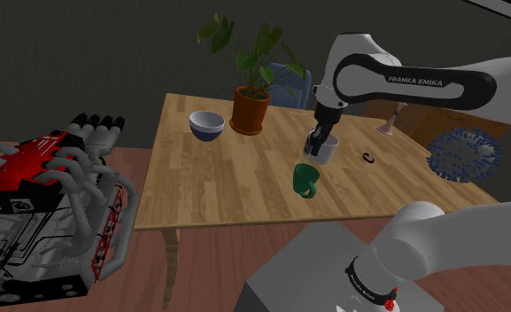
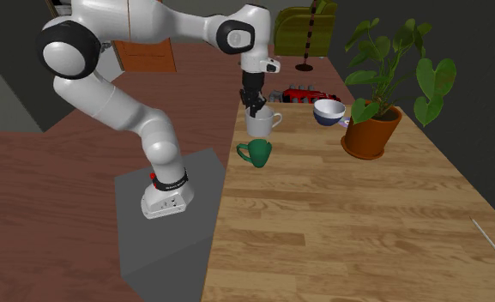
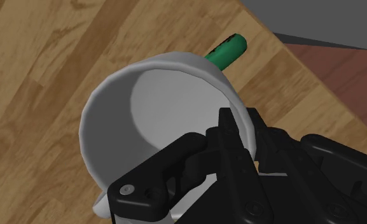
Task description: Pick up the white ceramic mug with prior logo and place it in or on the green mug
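A white mug [image 1: 328, 151] [image 2: 261, 125] stands upright near the table's edge by the stand, and my gripper [image 1: 315, 140] [image 2: 254, 108] is shut on its rim. In the wrist view one black finger [image 3: 191, 153] lies inside the white mug [image 3: 153, 105] and the other outside its wall, with my gripper [image 3: 239, 137] clamping the rim between them. The green mug [image 1: 305, 179] [image 2: 256, 153] stands just beside the white one, nearer the stand. Part of the green mug [image 3: 227, 50] peeks out past the white rim. I cannot tell whether the white mug touches the wood.
On the wooden table [image 1: 218, 182] stand a potted plant [image 1: 250, 108] [image 2: 372, 129] and a blue-and-white bowl [image 1: 206, 123] [image 2: 328, 111]. A small black ring [image 1: 367, 159] lies beyond the white mug. An engine model [image 1: 50, 204] sits off the table at the shoulder view's left.
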`<state>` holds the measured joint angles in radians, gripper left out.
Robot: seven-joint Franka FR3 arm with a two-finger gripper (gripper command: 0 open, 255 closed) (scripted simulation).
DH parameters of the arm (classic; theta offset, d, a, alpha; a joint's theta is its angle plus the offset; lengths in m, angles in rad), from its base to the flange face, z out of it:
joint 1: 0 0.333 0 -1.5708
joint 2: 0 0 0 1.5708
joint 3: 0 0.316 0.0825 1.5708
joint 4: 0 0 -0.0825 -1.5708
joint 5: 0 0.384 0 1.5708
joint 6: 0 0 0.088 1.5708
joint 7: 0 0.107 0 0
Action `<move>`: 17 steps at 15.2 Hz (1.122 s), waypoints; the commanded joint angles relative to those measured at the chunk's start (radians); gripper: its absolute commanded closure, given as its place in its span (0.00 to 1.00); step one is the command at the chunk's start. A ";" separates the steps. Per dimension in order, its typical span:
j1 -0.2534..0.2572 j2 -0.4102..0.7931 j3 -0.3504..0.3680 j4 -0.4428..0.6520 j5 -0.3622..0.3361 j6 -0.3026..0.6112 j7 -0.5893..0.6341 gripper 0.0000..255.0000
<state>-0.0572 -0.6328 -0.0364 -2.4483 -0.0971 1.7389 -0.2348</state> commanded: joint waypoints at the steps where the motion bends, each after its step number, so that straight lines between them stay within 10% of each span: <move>1: 0.001 -0.005 0.003 -0.026 0.002 0.019 0.006 1.00; 17: -0.001 0.027 -0.002 -0.170 -0.006 0.197 0.018 1.00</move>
<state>-0.0576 -0.6069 -0.0385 -2.6158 -0.1030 1.9345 -0.2167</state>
